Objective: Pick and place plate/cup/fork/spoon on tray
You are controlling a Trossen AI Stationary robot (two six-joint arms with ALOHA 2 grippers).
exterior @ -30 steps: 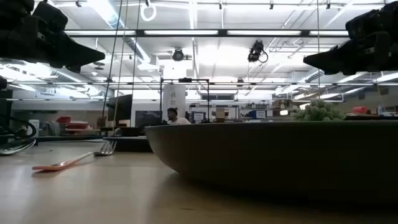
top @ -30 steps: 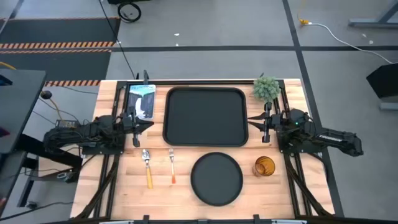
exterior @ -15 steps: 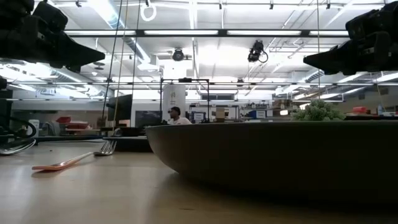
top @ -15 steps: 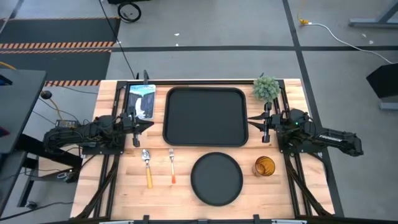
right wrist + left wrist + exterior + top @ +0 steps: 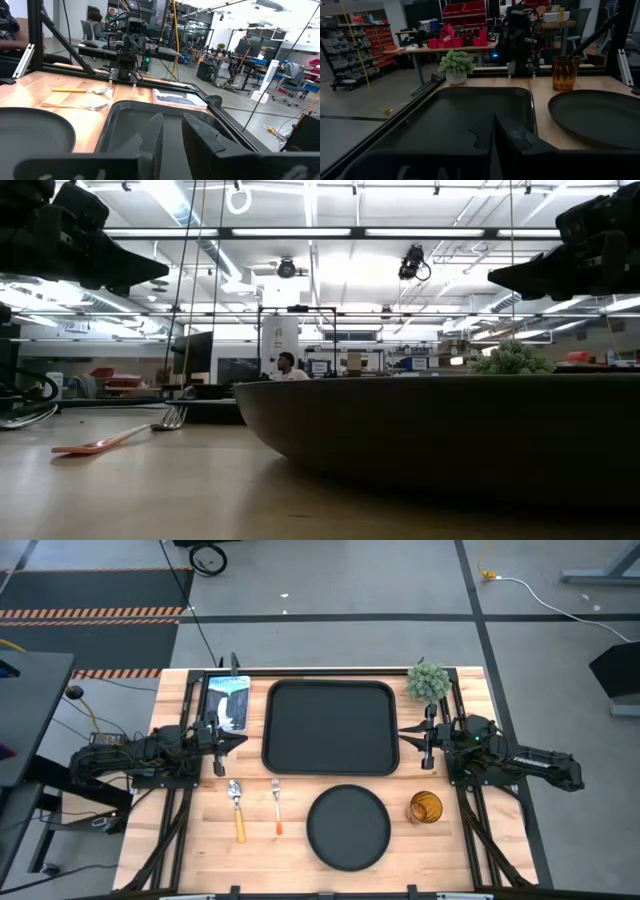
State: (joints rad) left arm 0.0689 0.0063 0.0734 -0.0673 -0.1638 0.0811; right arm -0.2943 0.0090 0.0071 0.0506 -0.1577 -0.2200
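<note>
My count, nothing loaded: tray bare; plate, cup, fork, spoon on the table near it; left gripper and right gripper flank the tray, the left shut, the right part open, holding nothing

- The tray lies empty at the middle of the wooden table, toward its far side.
- The plate sits just in front of the tray, near the table's front edge.
- The cup stands to the right of the plate, apart from it.
- The fork and spoon lie side by side to the left of the plate, the spoon farther left.
- A small potted plant stands by the tray's far right corner.
- A booklet lies left of the tray.
- The left gripper is beside the tray's left edge, the right gripper beside its right edge.
</note>
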